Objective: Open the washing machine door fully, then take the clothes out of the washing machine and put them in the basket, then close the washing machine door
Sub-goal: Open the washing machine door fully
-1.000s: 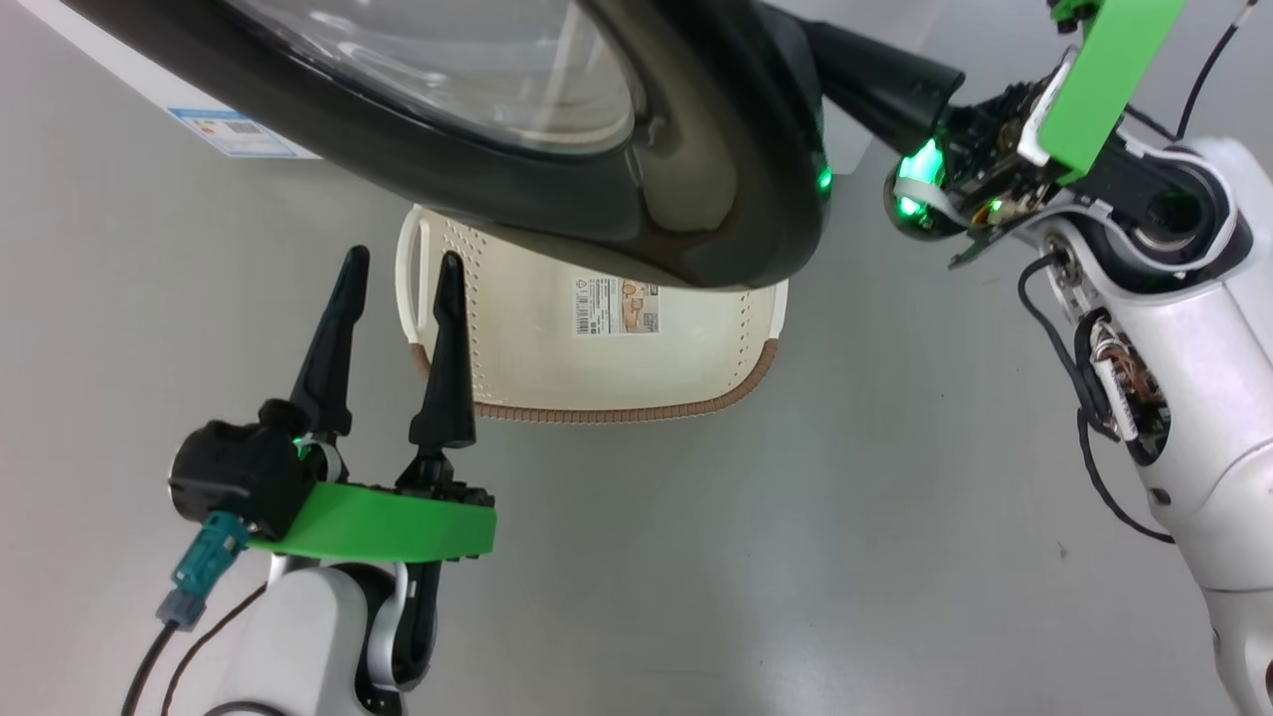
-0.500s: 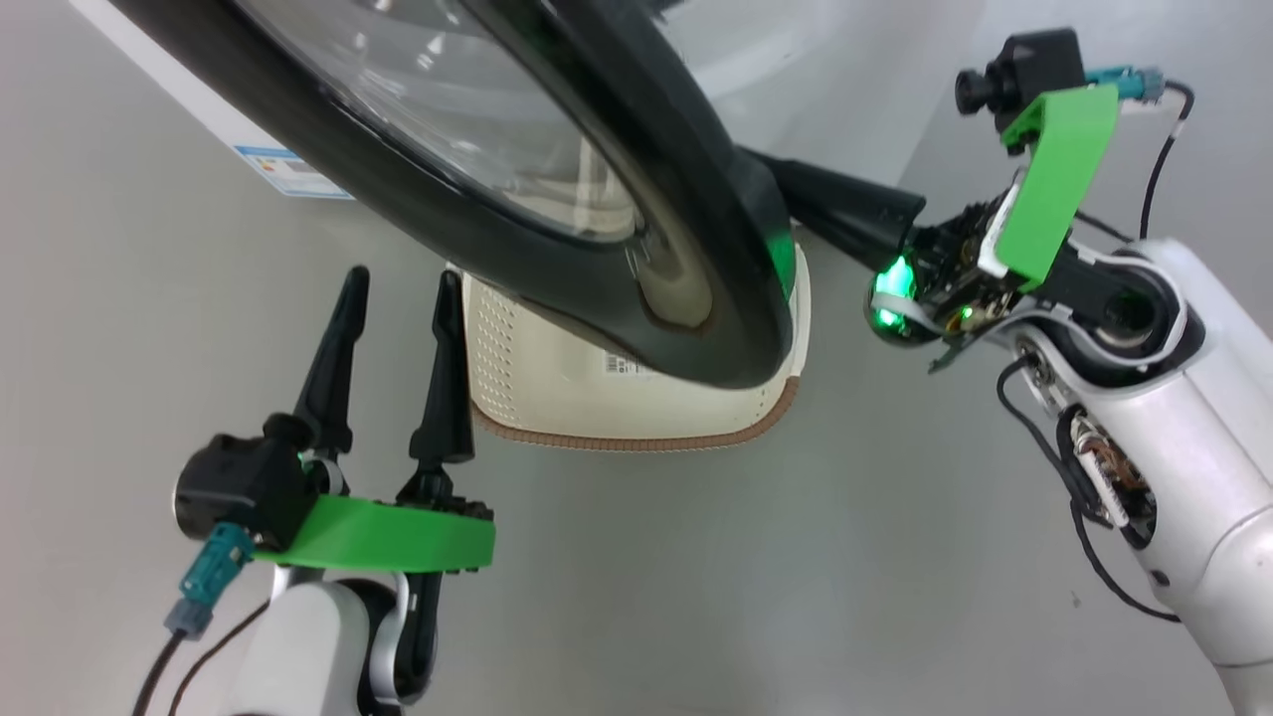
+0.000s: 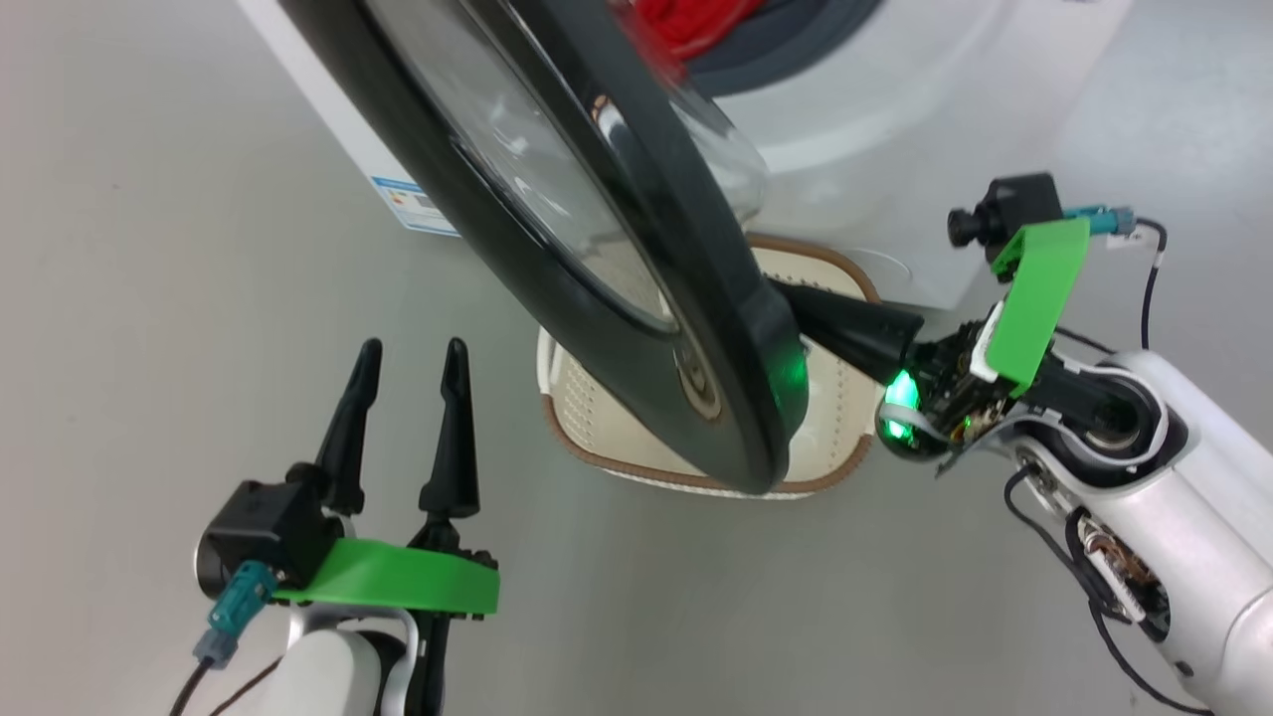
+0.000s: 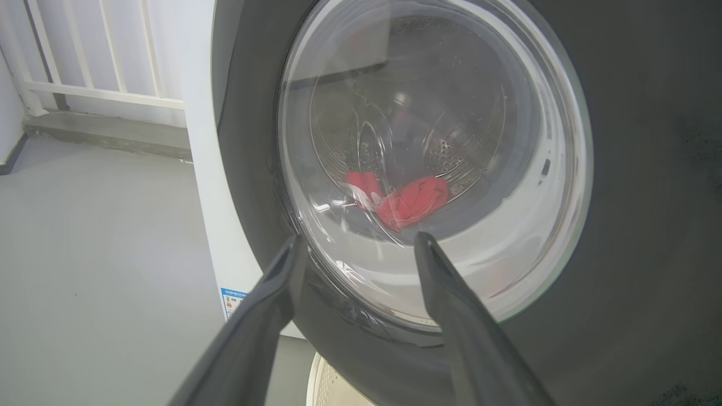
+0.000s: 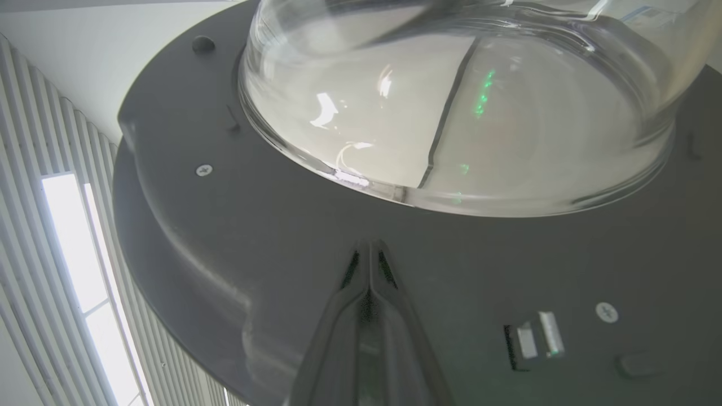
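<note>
The large round washing machine door with its glossy black rim (image 3: 731, 418) stands swung out from the big white front-loading washing machine (image 3: 875, 149), edge-on to the head camera. The right gripper (image 5: 369, 248) has its two dark fingers pressed tight together, nothing between them, tips against the door's dark inner face just below the bulging clear glass bowl (image 5: 451, 113). The left gripper (image 3: 413, 346) hangs over the grey floor (image 3: 199, 249) on the door's outer side, fingers spread apart and empty. Through the glass, the left wrist view catches the bright red clothes (image 4: 412, 200) lying low in the perforated steel drum (image 4: 451, 152). The cream-white perforated plastic basket with a brown woven-look rim (image 3: 656, 475) sits on the floor in front of the machine, partly beneath the door. A small blue label (image 3: 413, 204) marks the machine's lower corner.
</note>
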Available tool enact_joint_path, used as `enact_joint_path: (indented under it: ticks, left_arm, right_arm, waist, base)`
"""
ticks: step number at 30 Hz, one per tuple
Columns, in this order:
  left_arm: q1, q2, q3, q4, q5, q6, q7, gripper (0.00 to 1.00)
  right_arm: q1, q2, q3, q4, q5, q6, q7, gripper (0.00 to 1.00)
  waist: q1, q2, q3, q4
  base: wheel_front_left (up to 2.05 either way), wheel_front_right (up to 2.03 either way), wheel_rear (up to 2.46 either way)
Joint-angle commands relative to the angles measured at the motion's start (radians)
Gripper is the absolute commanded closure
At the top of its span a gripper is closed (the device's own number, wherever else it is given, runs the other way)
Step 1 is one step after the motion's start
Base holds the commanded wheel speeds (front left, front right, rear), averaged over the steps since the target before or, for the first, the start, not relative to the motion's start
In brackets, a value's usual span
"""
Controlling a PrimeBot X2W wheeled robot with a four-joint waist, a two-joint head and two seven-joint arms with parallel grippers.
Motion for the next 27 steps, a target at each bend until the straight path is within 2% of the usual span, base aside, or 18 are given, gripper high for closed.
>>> enact_joint_path:
  ticks: [1,16,24,27]
  left_arm:
    - [0.014,0.025,0.029,-0.017,-0.011,0.007,-0.005,0.0]
    - [0.059,0.025,0.02,0.027,-0.029,0.012,-0.005,0.0]
    - [0.066,0.025,0.01,0.035,-0.04,0.012,-0.005,0.0]
    - [0.07,0.025,0.014,0.032,-0.042,0.016,-0.005,0.0]
  right_arm:
    - [0.033,0.009,0.026,-0.035,0.008,0.001,-0.002,1.0]
    - [0.085,-0.042,0.174,-0.073,0.08,0.001,-0.059,1.0]
    - [0.073,-0.07,0.237,-0.082,0.108,0.001,-0.087,1.0]
    - [0.063,-0.069,0.255,-0.084,0.115,0.001,-0.09,1.0]
  waist:
    - [0.0,0.0,-0.051,0.053]
    - [0.0,0.0,-0.161,0.17]
    - [0.0,0.0,-0.175,0.245]
    - [0.0,0.0,-0.174,0.252]
  base:
    - [0.0,0.0,0.0]
    - [0.0,0.0,0.0]
    - [0.0,0.0,0.0]
    - [0.0,0.0,0.0]
